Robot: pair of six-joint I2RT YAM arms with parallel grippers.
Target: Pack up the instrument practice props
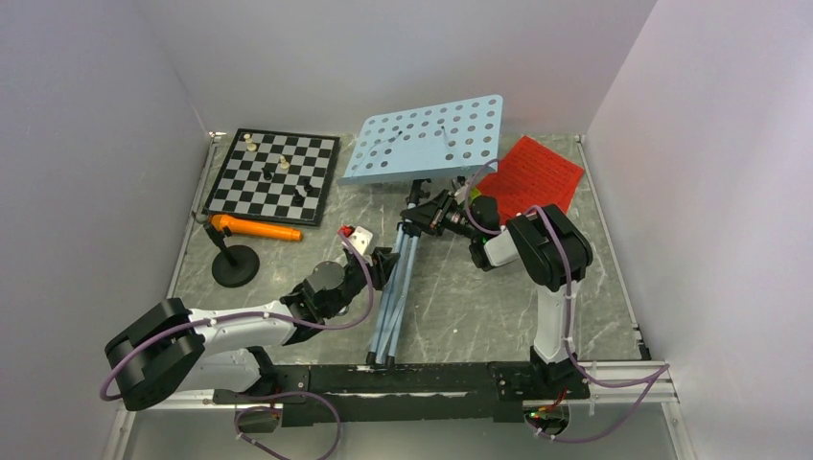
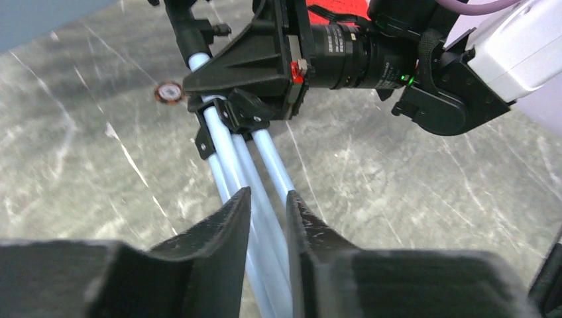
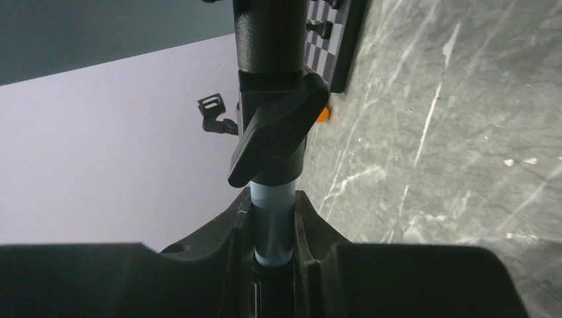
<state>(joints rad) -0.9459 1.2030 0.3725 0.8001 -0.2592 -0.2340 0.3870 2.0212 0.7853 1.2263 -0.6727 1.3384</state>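
Observation:
The light-blue perforated music stand (image 1: 427, 139) lies tipped over mid-table, its folded legs (image 1: 395, 297) pointing at the near edge. My right gripper (image 1: 429, 218) is shut on the stand's blue pole (image 3: 273, 228), just below a black clamp knob (image 3: 275, 126). My left gripper (image 1: 383, 261) is close to the legs (image 2: 228, 156). Its fingertips (image 2: 268, 195) stand a narrow gap apart with the tubes showing in it, and they pinch nothing. The orange flashlight (image 1: 257, 228) lies behind a black stand with a round base (image 1: 235, 266) at the left. The red sheet-music pages (image 1: 534, 172) lie at the back right.
A black-and-white chessboard (image 1: 278, 172) with pieces sits at the back left. White walls close in the table on three sides. The arm bases run along the near edge.

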